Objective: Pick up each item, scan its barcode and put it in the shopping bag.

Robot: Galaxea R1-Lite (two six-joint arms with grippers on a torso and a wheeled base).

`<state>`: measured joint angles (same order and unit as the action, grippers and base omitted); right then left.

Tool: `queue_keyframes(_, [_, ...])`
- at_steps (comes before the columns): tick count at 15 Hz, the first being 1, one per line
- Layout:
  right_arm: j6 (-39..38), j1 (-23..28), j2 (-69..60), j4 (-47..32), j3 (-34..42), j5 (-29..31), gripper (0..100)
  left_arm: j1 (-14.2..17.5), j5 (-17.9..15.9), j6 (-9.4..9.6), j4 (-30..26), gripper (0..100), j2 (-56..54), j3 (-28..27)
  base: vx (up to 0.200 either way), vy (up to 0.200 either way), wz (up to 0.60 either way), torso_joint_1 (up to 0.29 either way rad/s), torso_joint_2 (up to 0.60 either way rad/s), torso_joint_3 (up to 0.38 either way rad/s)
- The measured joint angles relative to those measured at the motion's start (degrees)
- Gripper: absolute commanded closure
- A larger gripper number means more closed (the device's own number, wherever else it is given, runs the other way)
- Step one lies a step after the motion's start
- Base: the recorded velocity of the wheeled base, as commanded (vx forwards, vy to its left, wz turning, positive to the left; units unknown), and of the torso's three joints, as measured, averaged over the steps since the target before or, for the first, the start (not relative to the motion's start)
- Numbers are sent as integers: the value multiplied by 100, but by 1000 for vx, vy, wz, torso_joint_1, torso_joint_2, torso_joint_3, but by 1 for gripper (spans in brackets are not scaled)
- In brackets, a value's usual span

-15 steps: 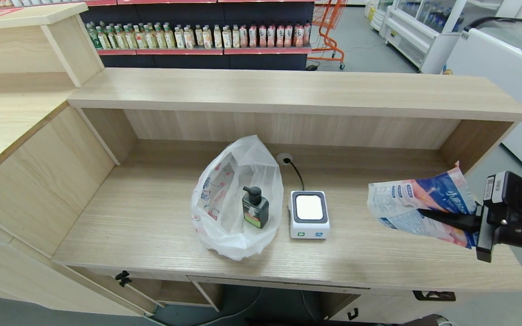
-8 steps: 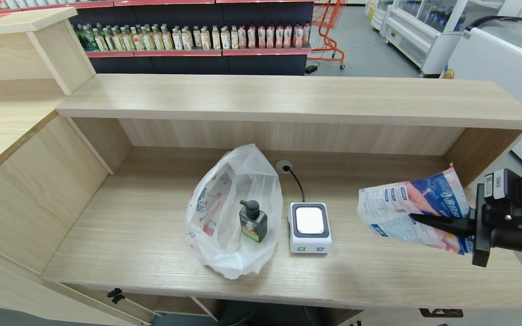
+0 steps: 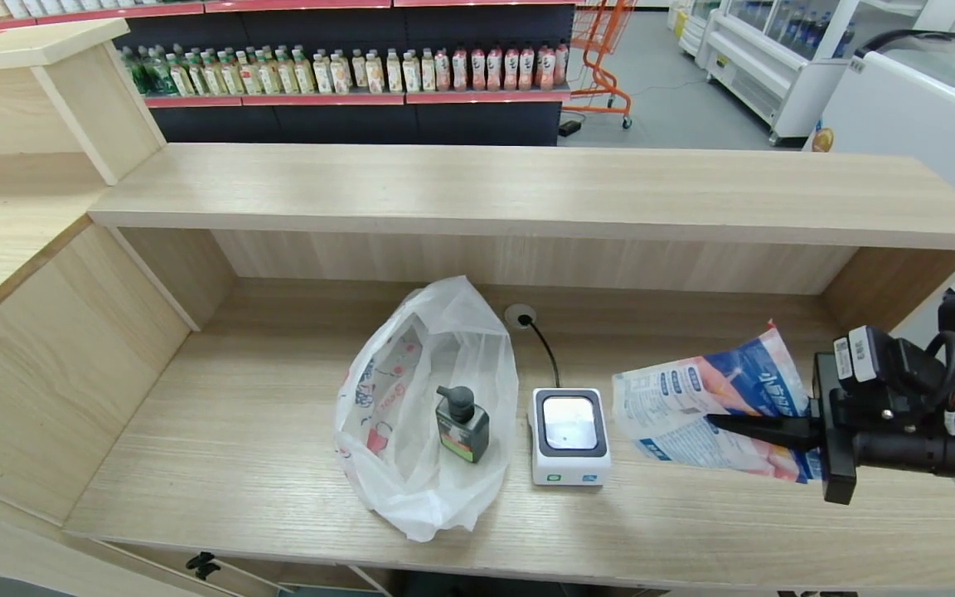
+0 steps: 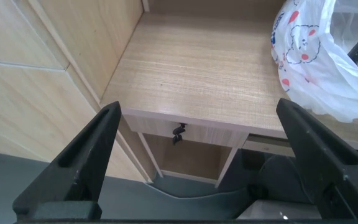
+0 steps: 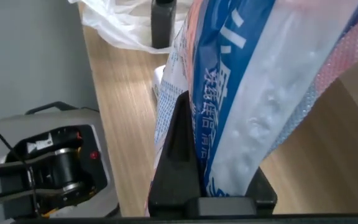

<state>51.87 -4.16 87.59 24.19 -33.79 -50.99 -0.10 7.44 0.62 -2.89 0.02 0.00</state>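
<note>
My right gripper point(image 3: 755, 427) is shut on a blue, white and pink plastic packet point(image 3: 697, 398), held in the air just right of the scanner point(image 3: 569, 424). In the right wrist view the packet point(image 5: 241, 93) runs between the black fingers point(image 5: 179, 143). The white shopping bag point(image 3: 411, 414) lies open on the counter, left of the scanner, with a dark pump bottle point(image 3: 462, 424) standing inside it. My left gripper point(image 4: 207, 155) hangs open above the level of the counter, out past its front edge, and the bag point(image 4: 322, 62) shows beyond it.
The scanner's black cable point(image 3: 542, 348) runs back to a hole in the counter. A raised wooden shelf point(image 3: 527, 186) overhangs the back of the counter point(image 3: 237, 431), and wooden side panels close both ends. Bare counter lies left of the bag.
My right gripper has carried the packet leftward, closer to the scanner. The head camera has shifted, so the whole scene sits a little lower.
</note>
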Motion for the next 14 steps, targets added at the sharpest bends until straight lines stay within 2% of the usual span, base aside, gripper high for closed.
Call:
queue_keyframes(4, [601, -83, 508, 534, -90, 15, 100, 0, 0, 0, 0, 0, 0, 0, 0, 0, 0, 0, 0, 0])
queue_keyframes(11, [535, -184, 1365, 1364, -407, -90, 100, 0, 0, 0, 0, 0, 0, 0, 0, 0, 0, 0, 0, 0])
queue_keyframes(14, [453, -297, 1676, 1385, -697, -158, 100, 0, 0, 0, 0, 0, 0, 0, 0, 0, 0, 0, 0, 0])
